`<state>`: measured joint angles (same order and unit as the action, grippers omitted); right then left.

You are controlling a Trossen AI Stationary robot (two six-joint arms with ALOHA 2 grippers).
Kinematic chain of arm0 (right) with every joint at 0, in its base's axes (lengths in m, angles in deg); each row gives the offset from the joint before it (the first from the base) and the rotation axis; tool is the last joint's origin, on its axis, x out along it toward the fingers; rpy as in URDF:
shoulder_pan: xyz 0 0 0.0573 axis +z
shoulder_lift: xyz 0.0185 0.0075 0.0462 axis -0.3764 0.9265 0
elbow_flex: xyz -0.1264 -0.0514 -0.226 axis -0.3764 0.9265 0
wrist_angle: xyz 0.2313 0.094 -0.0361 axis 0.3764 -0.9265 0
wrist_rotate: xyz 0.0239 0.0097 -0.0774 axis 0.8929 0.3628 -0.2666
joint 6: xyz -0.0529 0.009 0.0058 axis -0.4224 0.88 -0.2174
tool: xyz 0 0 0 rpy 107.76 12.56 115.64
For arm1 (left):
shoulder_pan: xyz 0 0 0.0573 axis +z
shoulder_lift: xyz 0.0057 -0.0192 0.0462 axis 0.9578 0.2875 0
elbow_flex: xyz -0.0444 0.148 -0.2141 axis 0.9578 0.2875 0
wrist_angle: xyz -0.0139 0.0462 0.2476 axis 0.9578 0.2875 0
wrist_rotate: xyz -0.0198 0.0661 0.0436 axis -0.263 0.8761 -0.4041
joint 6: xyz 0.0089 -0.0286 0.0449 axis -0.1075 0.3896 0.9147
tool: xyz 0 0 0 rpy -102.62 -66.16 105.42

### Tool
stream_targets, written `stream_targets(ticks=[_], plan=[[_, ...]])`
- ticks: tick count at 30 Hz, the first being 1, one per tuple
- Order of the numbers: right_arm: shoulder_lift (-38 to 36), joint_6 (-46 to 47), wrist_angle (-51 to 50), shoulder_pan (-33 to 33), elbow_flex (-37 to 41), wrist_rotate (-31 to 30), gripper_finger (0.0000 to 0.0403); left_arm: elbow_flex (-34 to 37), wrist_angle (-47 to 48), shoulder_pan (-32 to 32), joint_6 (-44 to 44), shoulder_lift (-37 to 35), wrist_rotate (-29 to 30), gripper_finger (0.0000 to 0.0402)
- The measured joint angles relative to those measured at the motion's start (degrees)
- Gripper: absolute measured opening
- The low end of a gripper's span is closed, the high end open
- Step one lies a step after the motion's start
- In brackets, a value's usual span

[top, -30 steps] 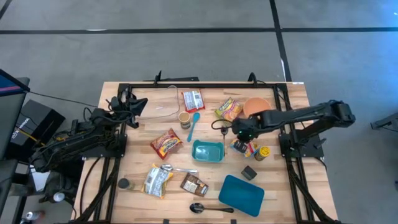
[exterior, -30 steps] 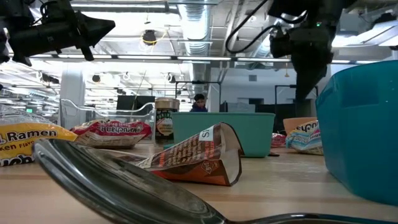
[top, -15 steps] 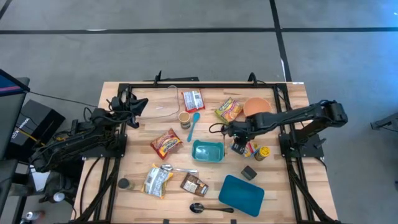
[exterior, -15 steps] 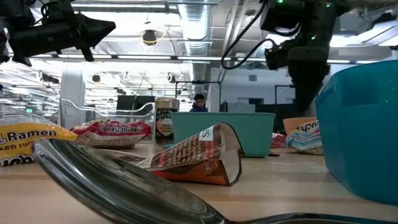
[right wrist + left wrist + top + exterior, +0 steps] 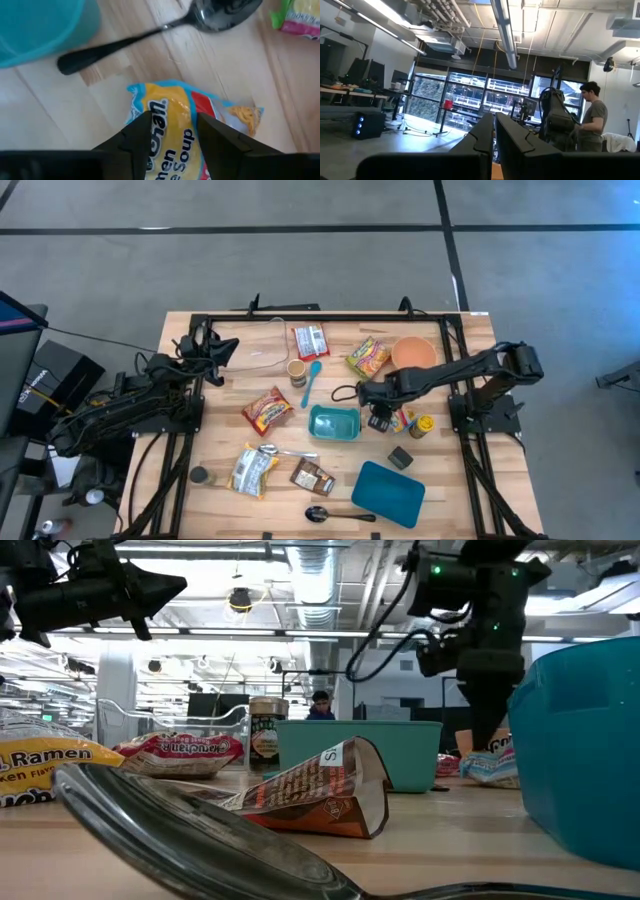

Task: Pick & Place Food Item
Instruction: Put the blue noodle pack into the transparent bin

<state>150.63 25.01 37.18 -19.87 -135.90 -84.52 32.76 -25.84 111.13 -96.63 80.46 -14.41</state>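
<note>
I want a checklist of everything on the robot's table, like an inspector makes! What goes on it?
Surface: wooden table, crowded, black frame rails on it.
Job's things: yellow soup packet beside the teal tub; right gripper over the packet, fingers apart on either side of it; not lifted.
Clutter: orange bowl, blue bin, blue spoon, black spoon, red noodle packet, brown packet, ramen packet, small jar.
Grippers: left gripper parked at the table's left edge, shut.
Cables: black cable looped beside the right gripper.
Surroundings: a person stands in the room behind.
</note>
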Motion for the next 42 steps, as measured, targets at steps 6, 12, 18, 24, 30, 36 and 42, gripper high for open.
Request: stream_targets(ticks=[6,12,18,24,30,36,42], plan=[[0.45,0.00,0.01,0.02,0.00,0.00,0.0133,-0.01,0.04,-0.02,0.01,0.00,0.08,0.0011],[0.08,0.00,-0.36,0.02,0.00,0.18,0.0113,-0.01,0.06,-0.02,0.02,0.00,0.09,0.0011],[0.08,0.02,-1.68,0.01,0.00,0.18,0.0074,-0.02,0.07,-0.02,0.02,0.00,0.11,0.0011],[0.08,0.02,-1.68,0.02,0.00,0.20,0.0033,-0.01,0.07,-0.02,0.02,0.00,0.12,0.0011],[0.08,0.04,-1.42,0.02,0.00,0.20,0.0004,0.00,0.07,-0.02,0.02,0.00,0.12,0.0011],[0.08,-0.59,-0.61,0.04,0.02,-0.67,0.0002,0.00,0.07,-0.02,0.02,0.00,0.13,0.0011],[-0.10,-1.66,-0.39,0.05,0.02,-3.09,0.0001,0.00,0.07,-0.02,0.02,0.00,0.13,0.0011]])
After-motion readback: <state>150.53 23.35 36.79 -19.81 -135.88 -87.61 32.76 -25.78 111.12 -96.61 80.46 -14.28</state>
